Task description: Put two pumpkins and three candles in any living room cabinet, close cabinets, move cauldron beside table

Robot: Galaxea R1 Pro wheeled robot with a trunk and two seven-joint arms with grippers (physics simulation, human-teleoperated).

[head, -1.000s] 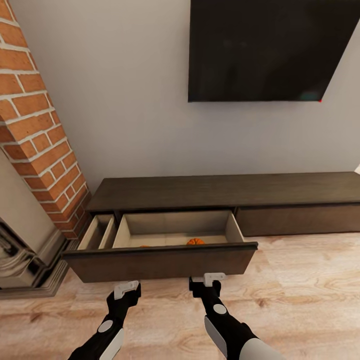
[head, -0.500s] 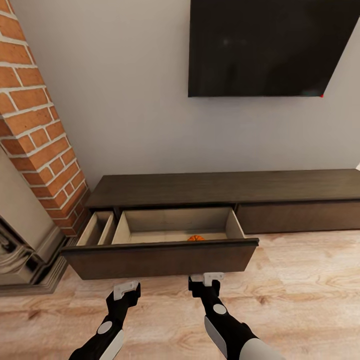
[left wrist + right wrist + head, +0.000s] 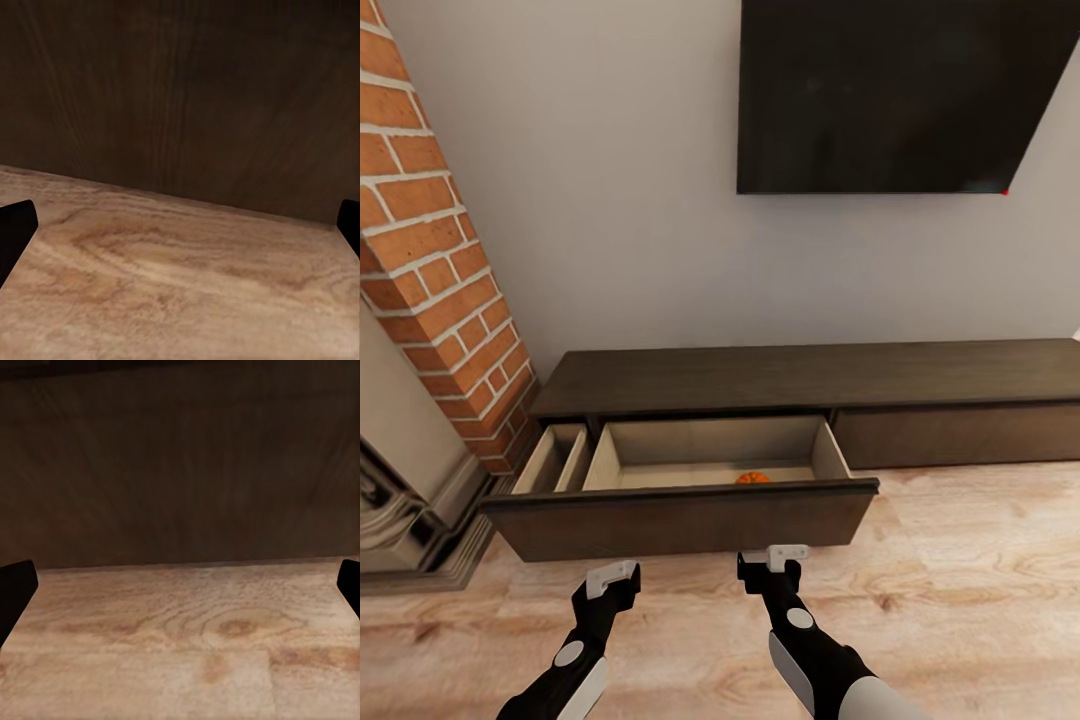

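Pumpkin [image 3: 752, 478] first: I can see one small orange ribbed top peeking over the front panel of the pulled-out drawer [image 3: 680, 518], resting on the pale drawer floor toward its right half. That drawer belongs to the long, low, dark brown cabinet [image 3: 810, 378] standing against the wall under the black screen [image 3: 900, 95], with the brick column [image 3: 430, 250] to its left. A narrower pale compartment [image 3: 555, 460] stands open beside the main one. I cannot tell from here what else lies in the drawer; its front hides most of the floor.

Both my arms reach low toward the drawer front. My left pincer [image 3: 612, 577] and right pincer [image 3: 777, 556] hover just short of the panel, apart from it, over the wooden floor [image 3: 960, 580]. In each wrist view the dark tips sit at the far edges of the frame with nothing between them, so I read both as released and empty.

I judge the step in hand to be opening this drawer wider. Next I would bring both pincers to the front and pull evenly, so it slides out straight without jamming.
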